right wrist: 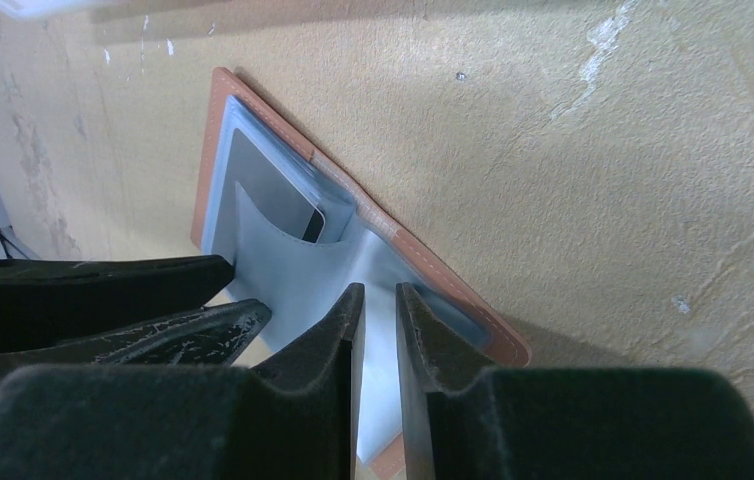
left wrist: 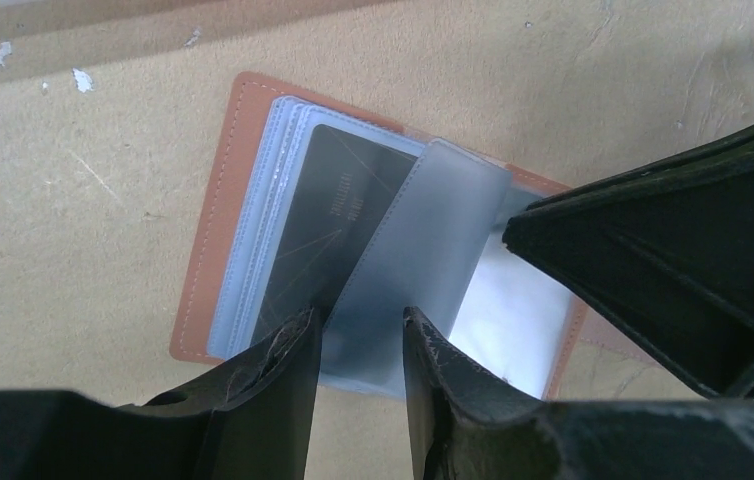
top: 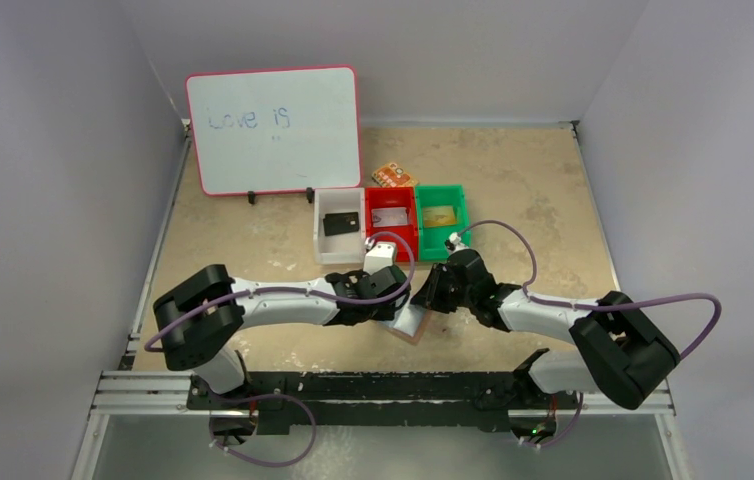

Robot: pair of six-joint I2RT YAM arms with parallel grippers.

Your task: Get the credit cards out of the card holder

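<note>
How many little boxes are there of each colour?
white box: 1
red box: 1
green box: 1
Total: 3 boxes
</note>
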